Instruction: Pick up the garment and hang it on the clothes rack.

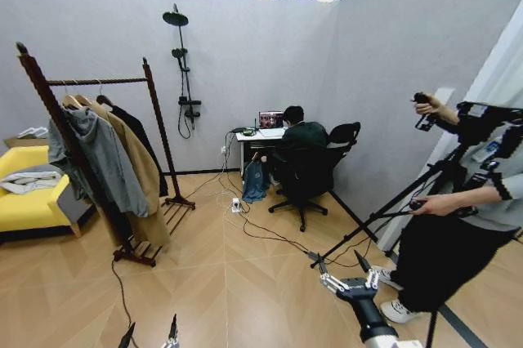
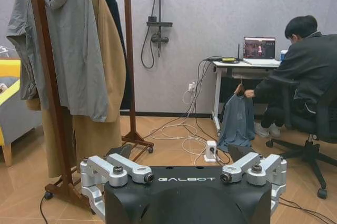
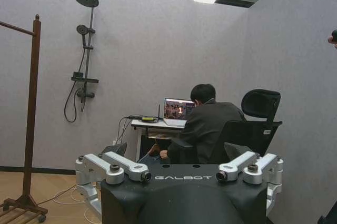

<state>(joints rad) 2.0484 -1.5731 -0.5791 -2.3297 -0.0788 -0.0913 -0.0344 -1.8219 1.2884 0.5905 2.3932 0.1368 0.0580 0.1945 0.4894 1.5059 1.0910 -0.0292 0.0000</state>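
The garment [image 1: 255, 181], a dark teal-blue top on a wooden hanger, hangs at the side of the white desk [image 1: 260, 134] by the far wall. In the left wrist view the garment [image 2: 237, 122] hangs beside a seated person's hand, which is at the hanger. The clothes rack [image 1: 98, 81] stands to the left with a grey hooded jacket [image 1: 98, 156], a tan coat and a dark piece on its bar. Its post [image 2: 50, 77] is close to my left gripper [image 2: 179, 153]. My left gripper [image 1: 149, 336] and right gripper [image 1: 338, 265] are open, empty and low, several steps from the garment.
Cables and a power strip [image 1: 236, 205] lie on the wooden floor between me and the desk. A person in an office chair [image 1: 306, 172] sits at the desk. A yellow sofa [image 1: 24, 201] stands far left, a black shower stand [image 1: 181, 62] at the wall, and a person with a tripod [image 1: 384, 213] on the right.
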